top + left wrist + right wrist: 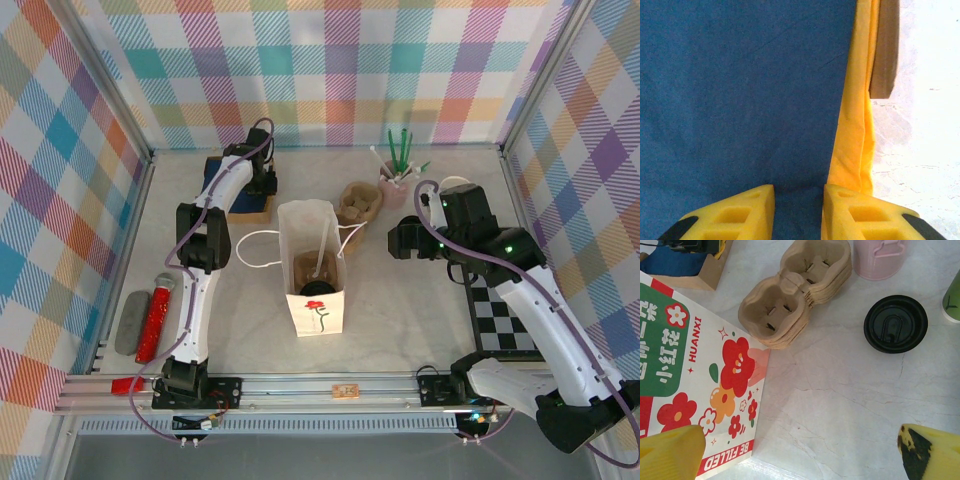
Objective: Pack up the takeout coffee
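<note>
The right hand [800, 452] stands wide. Its two yellow fingers [670, 455] sit far apart at the bottom corners of the right wrist view, with bare pale marbled tabletop [840, 390] between them and no object in its grasp. At about 1 o'clock from this hand sits the takeout coffee [895, 323], seen almost straight down as a round black plastic lid (the cup body beneath is hidden by it). It stands upright on the tabletop with its long axis vertical and its lid pointing up toward the camera.

From the coffee, a pink pot [877, 257] is at 12 o'clock, near but apart. A green paper cup [953, 297], cut off by the frame edge, is at 2 o'clock. A stack of brown moulded-pulp cup carriers [800, 290] lies at 10 o'clock, well apart. A white paper bag printed with red flowers [700, 380] is at 8 o'clock; in the top view it stands open at the middle of the tabletop with a brown carrier inside.

The left hand [796, 192] is at 11 o'clock from the bag. It is narrow, its yellow fingers only slightly apart over a dark blue cloth [740, 90], and I see nothing pinched between them. A yellow cloth strip [857, 130] runs up at 1 o'clock beside a brown cardboard edge [885, 50].
</note>
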